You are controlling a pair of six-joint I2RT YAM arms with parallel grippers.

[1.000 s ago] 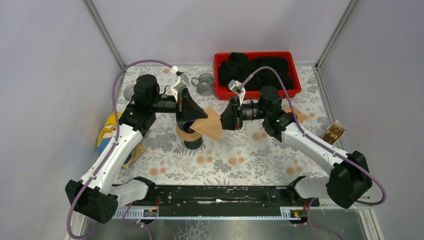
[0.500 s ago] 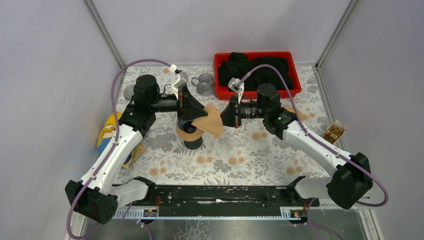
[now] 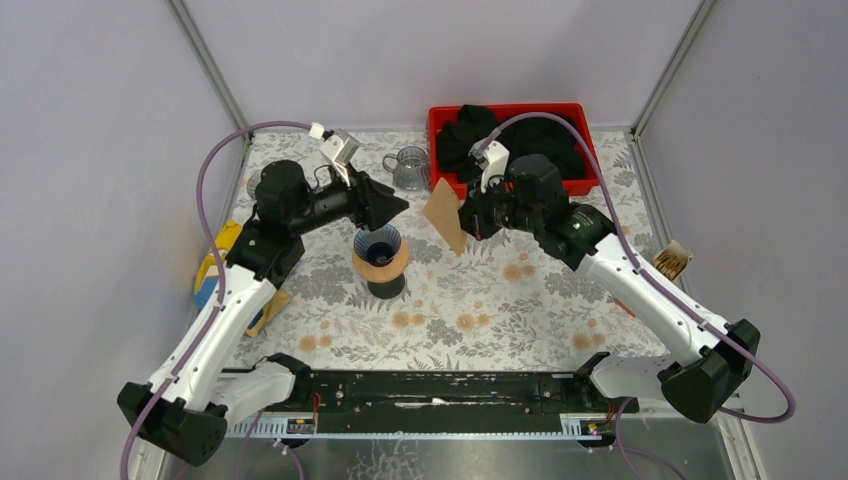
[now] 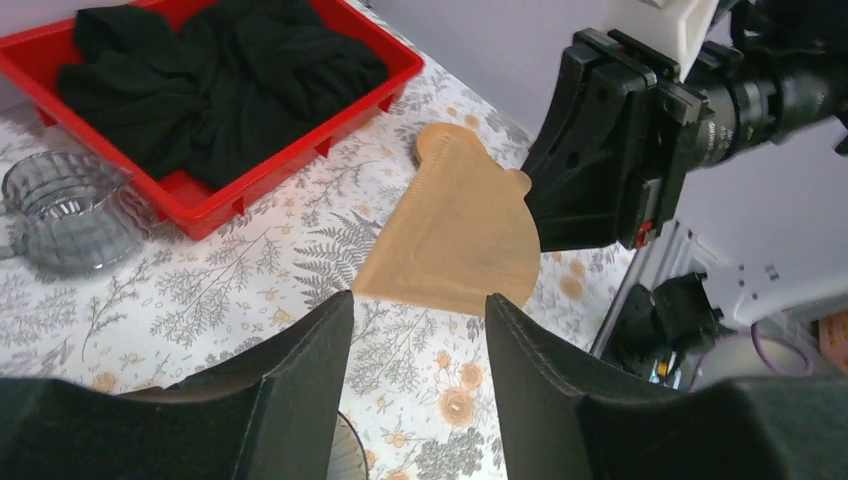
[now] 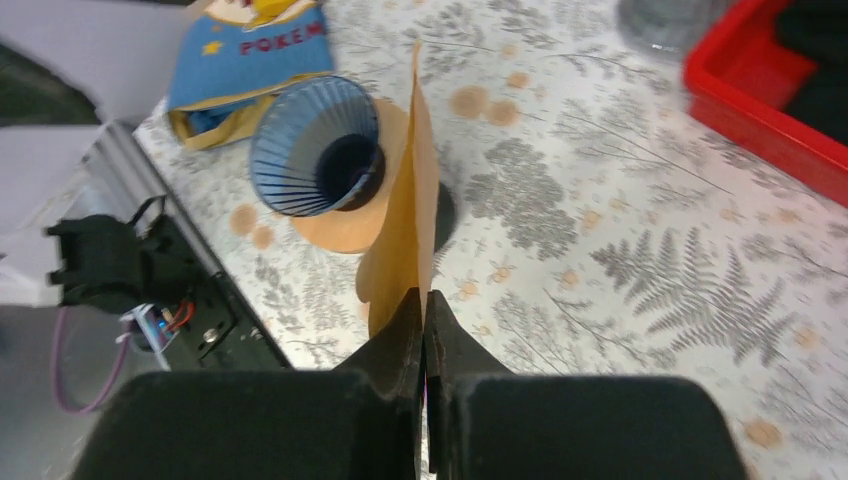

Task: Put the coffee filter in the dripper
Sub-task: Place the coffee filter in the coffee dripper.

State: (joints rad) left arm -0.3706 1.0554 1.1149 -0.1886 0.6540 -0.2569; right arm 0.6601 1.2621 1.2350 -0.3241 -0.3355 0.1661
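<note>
The brown paper coffee filter (image 3: 444, 214) hangs in the air, pinched at one edge by my right gripper (image 3: 464, 214), which is shut on it. The right wrist view shows the filter (image 5: 405, 225) edge-on, rising from the closed tips of that gripper (image 5: 425, 300). The dripper (image 3: 378, 246), a blue ribbed cone on a wooden ring and black base, stands just left of and below the filter; its cone (image 5: 315, 145) holds nothing. My left gripper (image 3: 396, 206) hovers above the dripper, open and apart from the filter (image 4: 450, 235), nothing between its fingers (image 4: 300, 385).
A red bin (image 3: 590, 160) of black cloth sits at the back right, with a small glass pitcher (image 3: 408, 168) to its left. A blue and yellow bag (image 3: 214, 268) lies at the left edge. A brown bundle (image 3: 672, 262) stands at the right edge.
The left gripper let go of the filter, opened and moved a little toward the back. The right gripper shut on the filter and carried it toward the back and to the right, off the dripper.
</note>
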